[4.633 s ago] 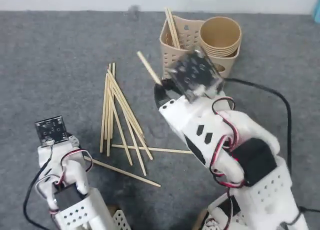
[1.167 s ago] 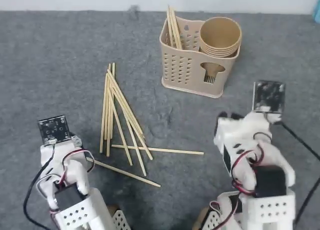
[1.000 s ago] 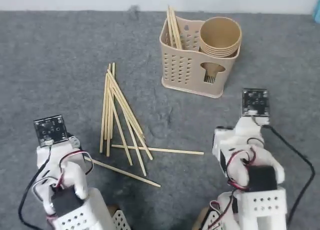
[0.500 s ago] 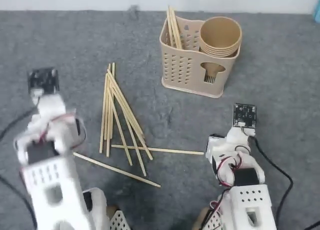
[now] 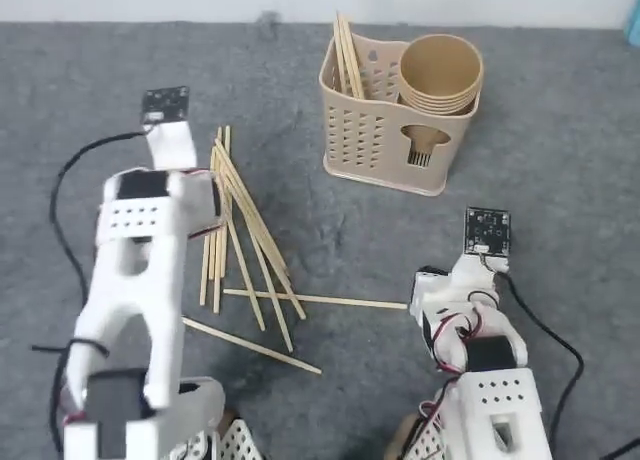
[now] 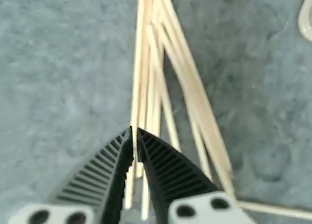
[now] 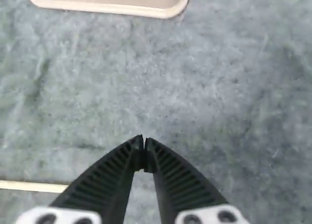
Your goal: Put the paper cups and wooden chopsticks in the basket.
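While the left end effector [image 6: 134, 132], jaws pressed together, hovers above the wooden chopsticks [image 6: 148, 44], the basket [image 5: 370, 140] stands well apart.

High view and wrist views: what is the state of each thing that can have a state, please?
basket: upright on the table, partly filled.
cups: nested in one stack, upright in the basket.
standing chopsticks: leaning in the basket, beside the cups.
loose chopsticks: lying on the table in a crossed pile, outside the basket.
left gripper: fingers shut, over the loose chopsticks.
right gripper: fingers shut, empty, over bare table.
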